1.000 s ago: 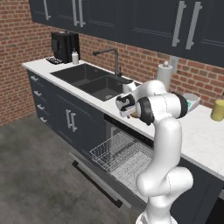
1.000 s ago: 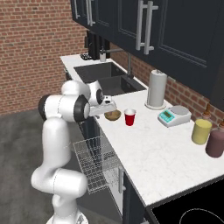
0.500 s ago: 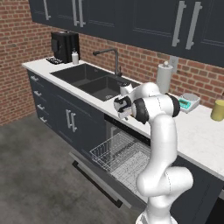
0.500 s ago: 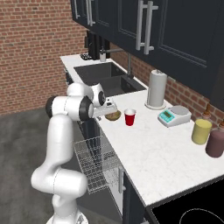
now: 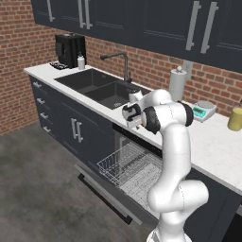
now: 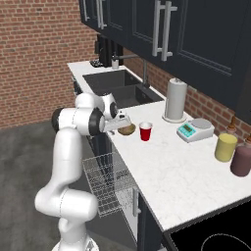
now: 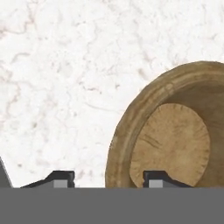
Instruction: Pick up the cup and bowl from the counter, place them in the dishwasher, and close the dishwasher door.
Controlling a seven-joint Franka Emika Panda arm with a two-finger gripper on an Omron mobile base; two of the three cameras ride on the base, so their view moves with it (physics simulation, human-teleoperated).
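The tan wood-like bowl (image 6: 128,129) sits on the white counter (image 6: 171,176) near its front edge, with the red cup (image 6: 145,131) just to its right. My gripper (image 6: 121,122) hangs right over the bowl's left side. In the hand view the gripper (image 7: 110,178) straddles the rim of the bowl (image 7: 175,144): one fingertip (image 7: 61,177) is outside over the counter (image 7: 65,87), the other inside. A gap shows on both sides of the rim, so the jaws stand open. The dishwasher door (image 5: 101,189) lies folded down, with the pale wire rack (image 5: 127,168) pulled out over it.
Behind the cup stand a paper towel roll (image 6: 175,99) and a small scale (image 6: 195,131). A yellow canister (image 6: 225,147) and a maroon canister (image 6: 240,160) are farther right. The sink (image 6: 115,88) lies to the left, and the rack (image 6: 105,184) juts out below the counter edge.
The fingers have drawn closer together around the bowl's rim. The hand has shifted slightly at the bowl. Bowl and cup have not moved.
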